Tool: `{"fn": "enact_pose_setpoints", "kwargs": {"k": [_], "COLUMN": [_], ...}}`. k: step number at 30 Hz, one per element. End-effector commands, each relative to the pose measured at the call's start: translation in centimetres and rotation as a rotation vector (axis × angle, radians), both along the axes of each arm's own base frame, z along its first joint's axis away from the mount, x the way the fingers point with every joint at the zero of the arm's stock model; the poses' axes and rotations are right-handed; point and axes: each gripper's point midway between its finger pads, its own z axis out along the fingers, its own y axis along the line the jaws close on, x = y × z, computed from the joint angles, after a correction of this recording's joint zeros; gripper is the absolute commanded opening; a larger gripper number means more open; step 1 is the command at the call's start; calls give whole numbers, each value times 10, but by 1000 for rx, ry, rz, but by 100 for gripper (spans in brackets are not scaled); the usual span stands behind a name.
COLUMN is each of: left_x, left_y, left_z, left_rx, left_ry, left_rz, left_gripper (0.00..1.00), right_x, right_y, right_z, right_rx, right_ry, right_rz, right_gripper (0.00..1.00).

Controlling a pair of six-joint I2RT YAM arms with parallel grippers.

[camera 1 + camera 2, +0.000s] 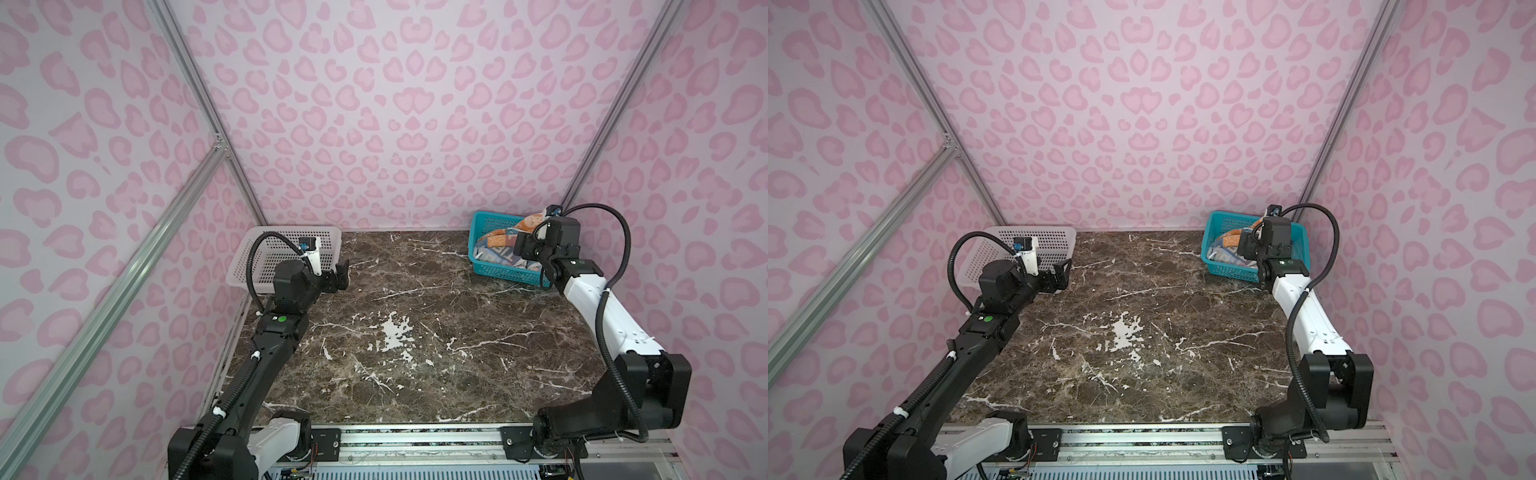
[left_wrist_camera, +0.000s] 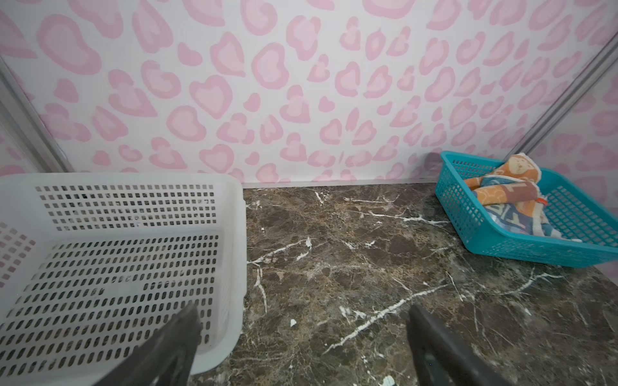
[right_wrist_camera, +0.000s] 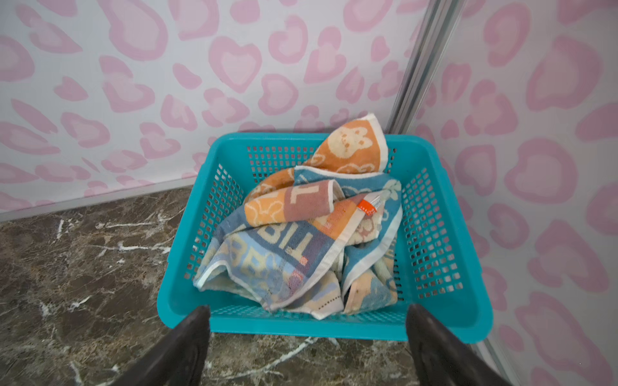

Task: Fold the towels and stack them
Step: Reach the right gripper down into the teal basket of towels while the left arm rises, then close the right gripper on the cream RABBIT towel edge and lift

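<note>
The towels lie crumpled together in a teal basket (image 3: pixel 301 326) at the table's back right corner. The orange towel (image 3: pixel 351 143) sticks up at the far wall, the blue towel (image 3: pixel 384 217) lies under it, and the blue-grey lettered towel (image 3: pixel 267 260) is in front. In both top views the pile (image 1: pixel 498 245) (image 1: pixel 1227 245) is partly hidden by my right arm. My right gripper (image 3: pixel 307 310) (image 1: pixel 521 245) hovers open at the basket's near rim, holding nothing. My left gripper (image 2: pixel 303 307) (image 1: pixel 341 274) is open above the marble, beside the white basket.
A white perforated basket (image 1: pixel 291 232) (image 2: pixel 234 234) stands at the back left against the wall. Pink patterned walls with aluminium posts (image 1: pixel 602 137) close in three sides. A metal rail (image 1: pixel 415 440) carrying both arm bases runs along the front edge of the dark marble table (image 1: pixel 415 353).
</note>
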Motion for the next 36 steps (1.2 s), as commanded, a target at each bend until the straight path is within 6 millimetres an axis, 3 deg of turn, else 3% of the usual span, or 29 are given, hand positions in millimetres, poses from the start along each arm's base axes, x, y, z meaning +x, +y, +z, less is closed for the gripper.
{"fn": "enact_pose_setpoints", "kwargs": {"k": [1,7,9,18,32,36], "left_x": [-11,-21,-23,-17,-5,-1], "left_y": [-19,-36,-40,-53,-73,-78], "left_z": [11,19,18,4,-14,-17], "left_rx": [-42,-62,-87,-122,-105,-101], "left_ry": [-11,-17,-16,31,76,89], "left_rz": [-77,-132,-148,-169,-157,-168], "left_gripper": [97,97,97,97,97,97], "right_x": [-11,0,12,35,60,64], "right_y": [-6,-21,-24,-37,-33,-29], "right_z": [-38,-81,-85,-139,-182,-185], "right_rx": [72,158,212,278,353,383], "right_ry": [202,330,336,455,564,571], "right_rz": [-38,-102,-102,-164,-183,-174], "right_gripper": [89,86,84,78,65,52]}}
